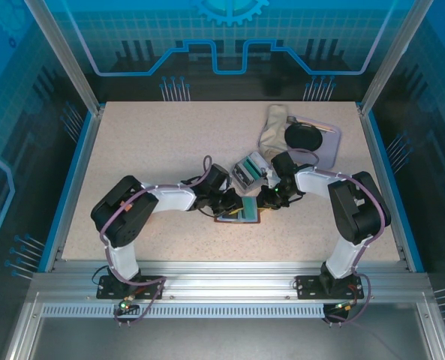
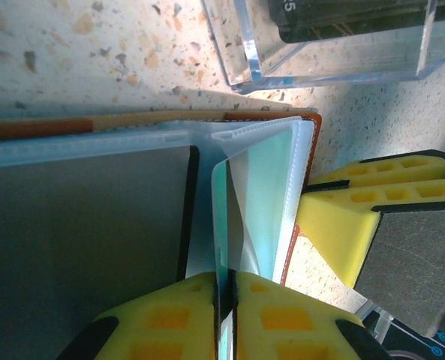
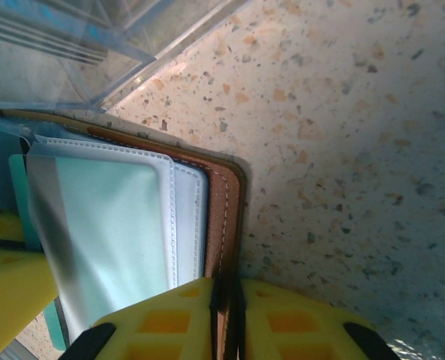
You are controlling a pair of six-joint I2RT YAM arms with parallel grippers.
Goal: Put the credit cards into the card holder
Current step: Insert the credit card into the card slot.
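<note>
Top external view: the card holder (image 1: 241,215) lies open on the speckled bench (image 1: 147,150), near the middle and towards the arms. The left end effector (image 1: 226,204) meets it from the left and the right end effector (image 1: 269,199) from the right. A clear tray (image 1: 248,169) stands just behind the holder.

Left wrist view: the left end effector (image 2: 226,300) has its yellow fingers pressed together on a thin teal credit card (image 2: 220,225), seen edge-on. The card stands among the translucent pocket leaves of the card holder (image 2: 49,127), whose brown rim runs along the top and down the right side. On the right, the right end effector (image 2: 312,189) pinches that brown rim. The clear tray (image 2: 237,45) sits beyond the holder on the bench.

Right wrist view: the right end effector (image 3: 226,300) is closed on the brown leather cover of the card holder (image 3: 226,202), with the stitched clear pockets fanned to the left. The teal credit card (image 3: 18,202) shows behind the outermost pocket leaf, beside a yellow finger (image 3: 4,285) of the left end effector. A corner of the clear tray (image 3: 94,60) is at the upper left
</note>
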